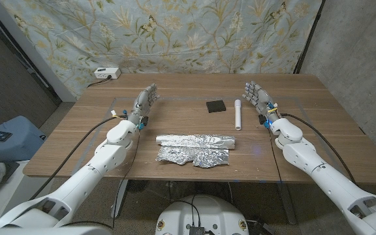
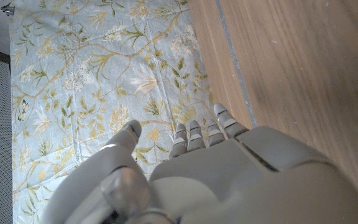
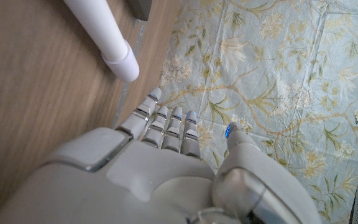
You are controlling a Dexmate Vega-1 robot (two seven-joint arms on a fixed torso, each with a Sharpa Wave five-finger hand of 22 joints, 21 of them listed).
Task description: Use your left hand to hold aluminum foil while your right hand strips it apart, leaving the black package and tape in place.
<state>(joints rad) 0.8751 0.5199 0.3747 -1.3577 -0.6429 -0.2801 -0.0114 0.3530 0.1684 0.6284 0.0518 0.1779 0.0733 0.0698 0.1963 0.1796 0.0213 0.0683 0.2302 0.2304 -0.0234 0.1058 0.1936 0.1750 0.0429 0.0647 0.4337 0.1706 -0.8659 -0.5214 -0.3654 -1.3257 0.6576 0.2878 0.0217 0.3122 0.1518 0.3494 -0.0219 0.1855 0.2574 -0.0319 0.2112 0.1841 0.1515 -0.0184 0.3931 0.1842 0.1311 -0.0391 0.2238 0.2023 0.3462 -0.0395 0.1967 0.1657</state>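
- head view: the aluminum foil (image 1: pixel 196 149) lies crumpled near the front middle of the wooden table (image 1: pixel 70 140), a long rolled strip with a looser sheet just in front of it. the left hand (image 1: pixel 145 102) stands well apart to one side of it and the right hand (image 1: pixel 258 98) to the other, each with fingers spread and nothing in them. the black package (image 1: pixel 215 105) sits behind the foil, and the white tube (image 1: pixel 238 115), which i take for the tape, lies just beside it, close to the right hand. by my judgement the task has not begun; the next move calls for the left hand to come in and pin one end of the foil.
- left wrist view: the left hand (image 2: pixel 197 174) is seen from behind, fingers (image 2: pixel 194 134) loosely extended over the table edge toward the floral cloth (image 2: pixel 92 74); it holds nothing.
- right wrist view: the right hand (image 3: pixel 160 168) shows straight fingers and no hold, with the end of the white tube (image 3: pixel 114 46) near its fingertips, not touching. a dark corner at the frame edge may be the package; too cut off to tell.
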